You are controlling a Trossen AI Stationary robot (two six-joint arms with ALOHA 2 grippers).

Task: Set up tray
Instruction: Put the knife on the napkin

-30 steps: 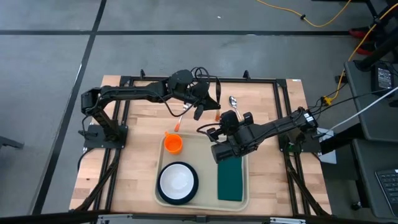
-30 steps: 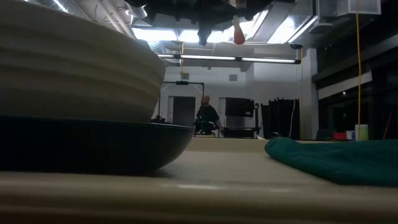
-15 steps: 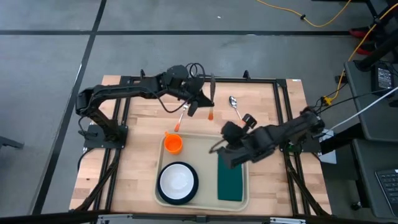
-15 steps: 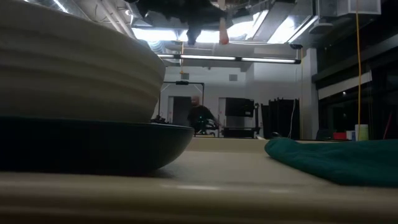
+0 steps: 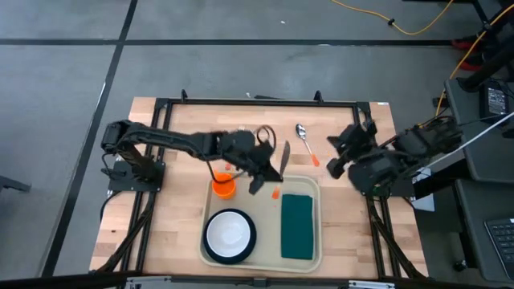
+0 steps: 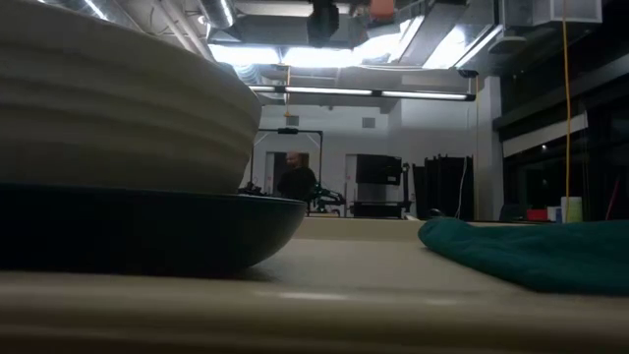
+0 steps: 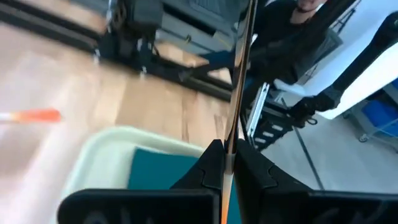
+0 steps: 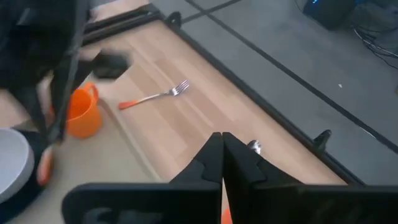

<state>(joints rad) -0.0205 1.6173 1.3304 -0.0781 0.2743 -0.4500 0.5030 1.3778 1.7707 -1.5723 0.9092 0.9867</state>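
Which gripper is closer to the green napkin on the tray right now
Left. The left gripper, shut on a knife, hangs over the tray beside the green napkin's far end. The right gripper, shut and empty, is off the tray, over the table's right side.

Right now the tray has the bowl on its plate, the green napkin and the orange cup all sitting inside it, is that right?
Yes. The high view shows the bowl on its plate and the green napkin inside the tray, and the orange cup stands in the tray's far left corner.
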